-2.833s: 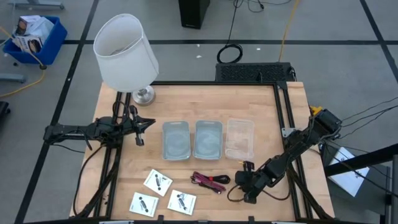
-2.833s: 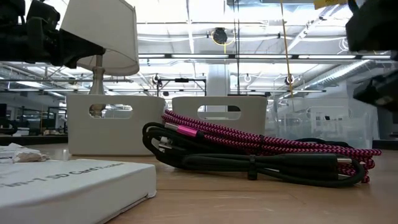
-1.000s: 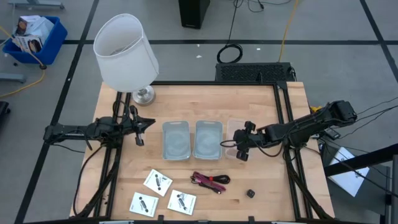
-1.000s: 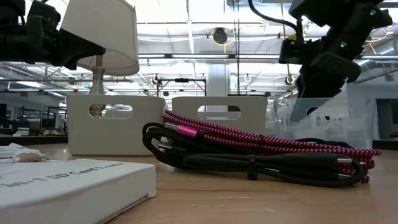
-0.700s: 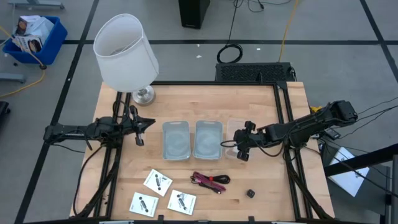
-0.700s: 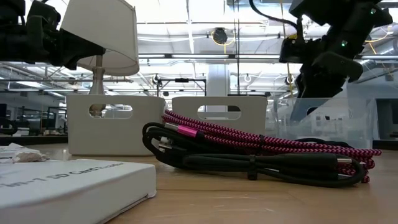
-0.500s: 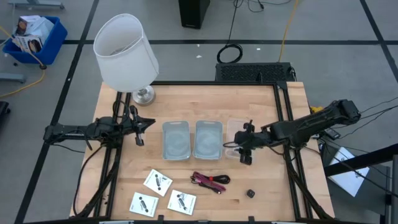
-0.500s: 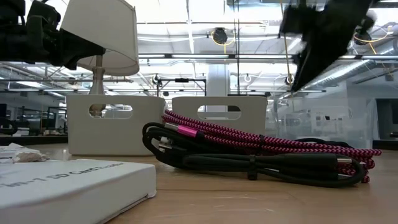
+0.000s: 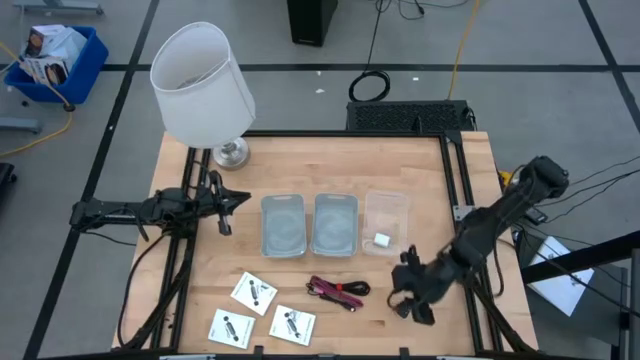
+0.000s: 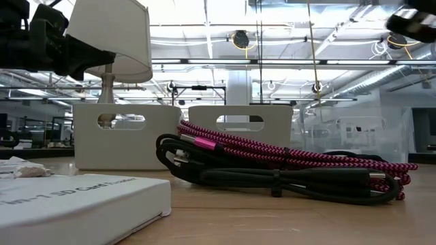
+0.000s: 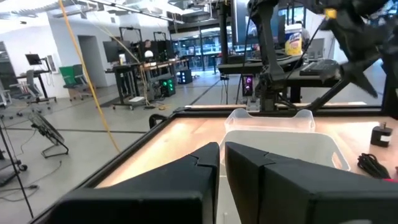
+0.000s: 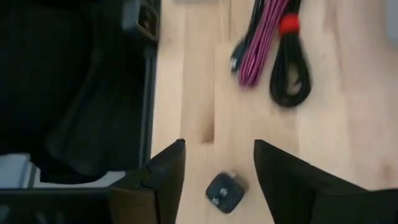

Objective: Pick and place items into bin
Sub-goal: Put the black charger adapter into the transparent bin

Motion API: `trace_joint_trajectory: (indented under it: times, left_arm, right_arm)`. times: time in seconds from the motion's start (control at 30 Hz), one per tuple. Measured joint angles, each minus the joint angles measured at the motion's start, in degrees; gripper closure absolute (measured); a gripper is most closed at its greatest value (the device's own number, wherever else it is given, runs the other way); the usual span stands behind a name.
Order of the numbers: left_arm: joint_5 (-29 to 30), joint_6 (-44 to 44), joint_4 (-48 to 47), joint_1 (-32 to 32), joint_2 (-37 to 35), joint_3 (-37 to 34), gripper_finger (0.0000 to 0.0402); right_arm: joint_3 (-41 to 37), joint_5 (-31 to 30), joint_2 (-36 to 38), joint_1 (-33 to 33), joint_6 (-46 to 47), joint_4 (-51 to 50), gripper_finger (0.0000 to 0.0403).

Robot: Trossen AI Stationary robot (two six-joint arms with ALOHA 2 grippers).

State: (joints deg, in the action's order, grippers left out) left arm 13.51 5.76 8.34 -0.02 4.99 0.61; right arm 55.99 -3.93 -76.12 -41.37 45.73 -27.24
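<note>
A tiny black cube [image 12: 224, 193] lies on the wood near the table's front right; my right gripper [image 12: 217, 158] hangs open above it, pointing steeply down [image 9: 408, 305]. The coiled red-and-black cable [image 9: 338, 291] lies to the cube's left [image 12: 273, 50]. A tiny white block [image 9: 381, 240] rests on the floor of the clear bin [image 9: 400, 205]. Three white cards [image 9: 253, 291] [image 9: 231, 328] [image 9: 292, 323] lie flat near the front left. My left gripper [image 9: 225, 205] waits shut and level, left of the bins [image 11: 221, 163].
Two grey bins [image 9: 283, 225] [image 9: 335, 224] stand side by side left of the clear one. A white-shaded lamp [image 9: 203, 85] stands at the far left corner. A black frame rail [image 9: 462, 200] runs along the table's right side. Bare wood lies between the cable and the cards.
My right gripper has swung from above the clear bin toward the table's near edge, has tipped to point more steeply down, and now hangs over the black cube. The white block now shows in the clear bin where the gripper was.
</note>
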Motion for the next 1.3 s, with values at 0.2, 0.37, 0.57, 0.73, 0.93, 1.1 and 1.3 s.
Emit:
trace_joint_trajectory:
  times: [0.2,0.37,0.57,0.73,0.93,1.1,1.3]
  left_arm:
    - [-0.06,-0.33,0.04,-0.01,0.00,0.00,0.0366]
    - [-0.08,-0.33,0.05,0.00,0.00,0.00,0.0366]
    - [-0.10,-0.31,0.02,0.00,-0.01,0.02,0.0366]
    - [-0.10,-0.31,0.01,-0.01,0.00,0.01,0.0366]
    - [-0.10,-0.31,0.02,-0.01,-0.02,-0.01,0.0366]
    - [-0.10,-0.29,0.04,-0.01,-0.02,0.00,0.0366]
    - [-0.10,-0.29,0.00,0.01,-0.02,0.00,0.0366]
  right_arm:
    - [0.00,-3.45,-6.26,-2.62,4.04,0.13,0.0164]
    - [-0.02,-1.02,-9.89,-2.62,6.82,0.89,0.0114]
    - [-0.18,2.61,-12.32,-2.64,9.37,0.55,0.0083]
    - [-2.14,2.54,-12.88,-3.77,11.68,0.76,0.0088]
    - [-5.53,1.72,-13.99,-5.47,16.12,4.49,0.0089]
    - [-8.22,-1.87,-13.99,-5.53,15.72,9.80,0.0089]
    - [-10.87,-0.95,-13.83,-5.53,17.96,11.56,0.0090]
